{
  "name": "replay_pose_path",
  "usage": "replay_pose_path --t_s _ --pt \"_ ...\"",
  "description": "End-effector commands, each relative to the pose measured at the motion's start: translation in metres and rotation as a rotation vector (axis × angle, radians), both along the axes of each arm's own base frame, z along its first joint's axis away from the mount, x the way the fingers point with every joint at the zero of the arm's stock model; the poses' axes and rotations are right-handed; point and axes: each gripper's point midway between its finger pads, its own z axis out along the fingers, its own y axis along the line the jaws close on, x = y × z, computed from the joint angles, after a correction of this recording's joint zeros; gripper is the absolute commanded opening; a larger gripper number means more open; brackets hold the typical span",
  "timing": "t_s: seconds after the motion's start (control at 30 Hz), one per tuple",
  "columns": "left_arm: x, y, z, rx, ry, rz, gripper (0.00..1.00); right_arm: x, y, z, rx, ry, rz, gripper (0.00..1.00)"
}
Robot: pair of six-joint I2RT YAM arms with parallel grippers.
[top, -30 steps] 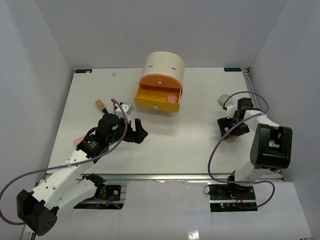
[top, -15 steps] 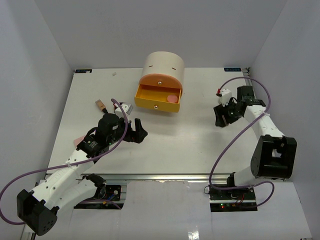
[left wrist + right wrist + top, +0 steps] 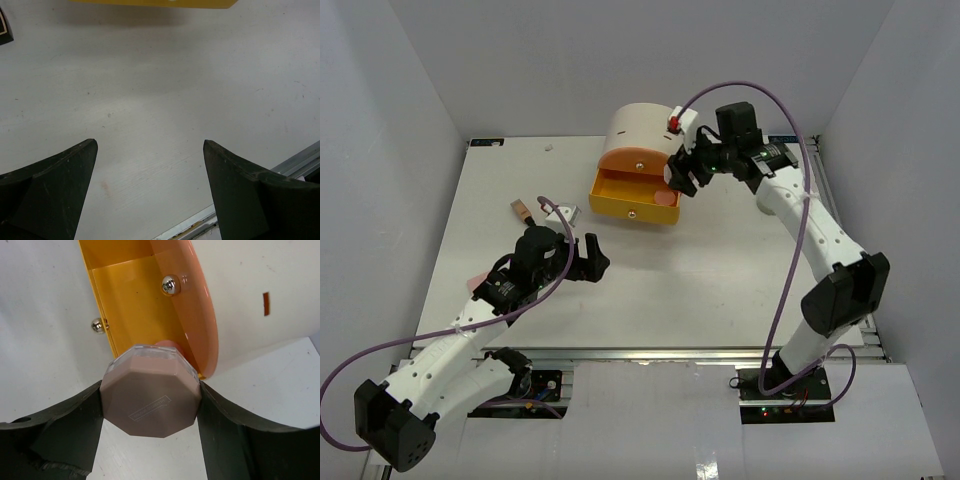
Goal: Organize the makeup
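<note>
From above, the white bench (image 3: 680,280) sat boxed in by plain pale walls (image 3: 420,80) on three sides, with a metal rail (image 3: 650,352) along its near edge. At the far middle stood the cream drawer unit (image 3: 648,125), its yellow drawer (image 3: 620,190) pulled out toward the arms and a pink compact (image 3: 665,198) lying in its right end. The right claw (image 3: 682,176) hung over that end, while the left claw (image 3: 593,262) stood spread over bare bench left of centre, a tan bottle (image 3: 523,211) lying beyond it. At the left wrist, the left claw (image 3: 150,145) gaped wide, nothing between its dark fingers (image 3: 55,175) but scuffed white surface; the yellow drawer (image 3: 150,3) showed as a strip along the top and the rail (image 3: 300,160) cut the lower right corner. At the right wrist, the right claw (image 3: 150,387) pinched a mauve compact (image 3: 150,400), many-sided, by its edges, held above the open yellow drawer (image 3: 130,295) beside the peach front (image 3: 200,315) with its silver knob (image 3: 171,285); a sliver of pink showed just behind it inside the drawer.
</note>
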Motion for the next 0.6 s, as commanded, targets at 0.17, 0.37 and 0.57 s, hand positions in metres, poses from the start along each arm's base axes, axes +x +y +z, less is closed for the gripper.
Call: replay_pose_path --t_s 0.17,0.37,0.57 --pt "0.007 0.008 -0.001 0.026 -0.009 0.052 0.98 0.027 0.031 -0.024 -0.037 0.039 -0.093 0.77" --pt "0.008 0.009 -0.004 0.033 -0.001 0.057 0.98 0.014 0.03 -0.013 -0.017 0.024 -0.082 0.9" --pt "0.014 0.015 -0.015 0.061 0.028 0.106 0.98 -0.009 0.01 0.016 0.022 -0.031 -0.056 0.9"
